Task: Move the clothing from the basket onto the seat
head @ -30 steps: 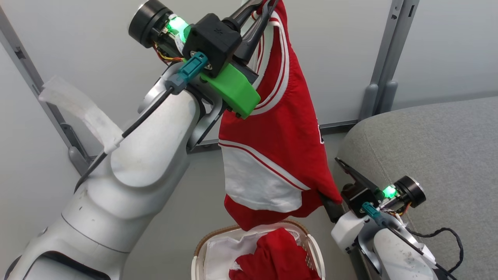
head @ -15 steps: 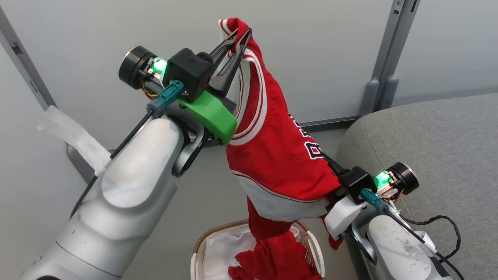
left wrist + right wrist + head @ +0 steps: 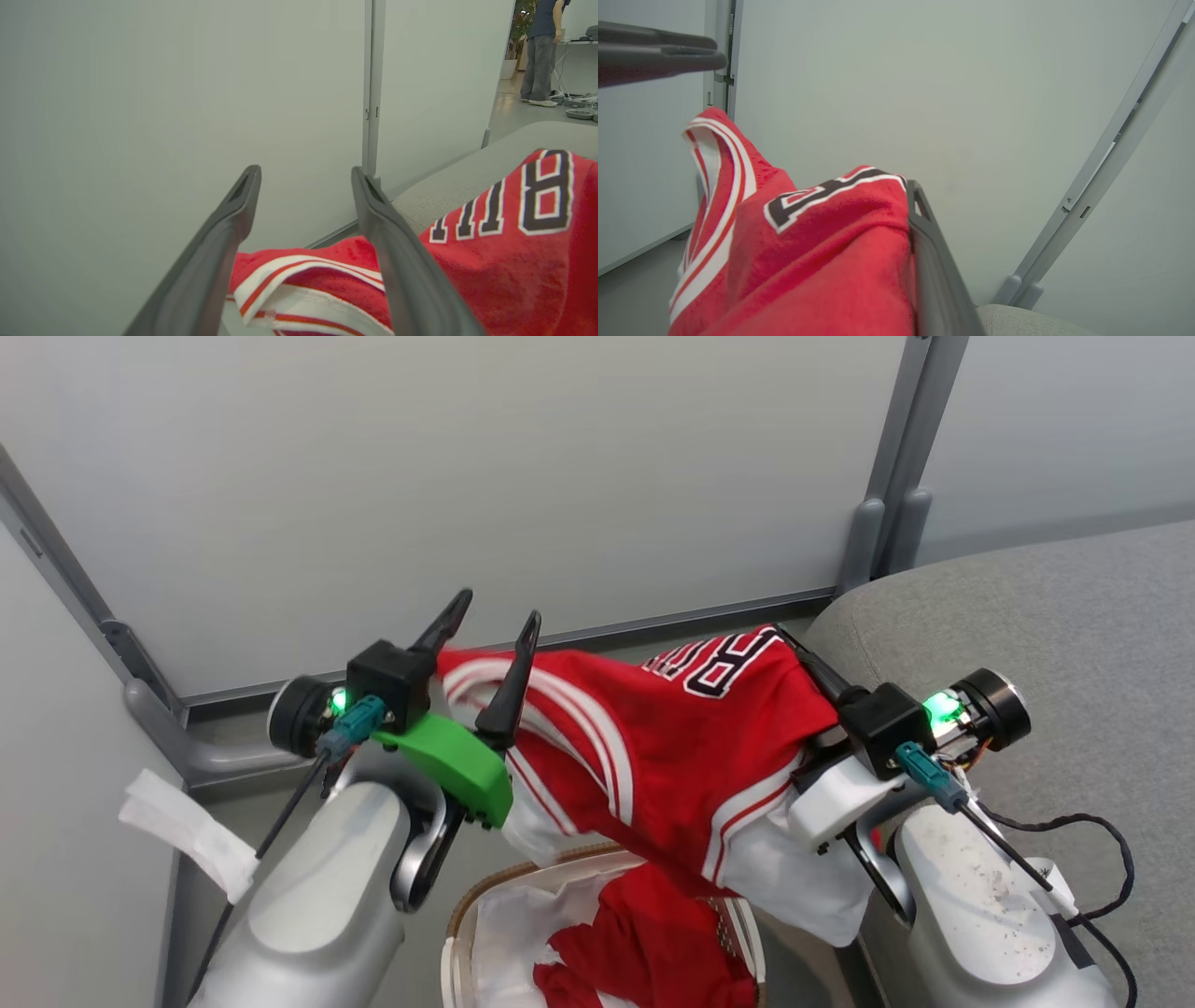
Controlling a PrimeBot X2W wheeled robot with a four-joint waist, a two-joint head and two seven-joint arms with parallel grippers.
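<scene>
Two limp, light garments. Seat (image 3: 1074,644) is just right of the right end effector (image 3: 803,658); basket (image 3: 464,915) below it. Jersey (image 3: 691,737) sags from it, clamped near the lettering; left end effector (image 3: 498,607) stands apart at the collar. Shirt (image 3: 653,943) lies in basket; I'd pinch any fold.

Half-seen
We lose the white perforated plastic basket (image 3: 476,896) at six o'clock; the red lettered jersey (image 3: 672,737) covers half our right gripper (image 3: 792,649).
</scene>
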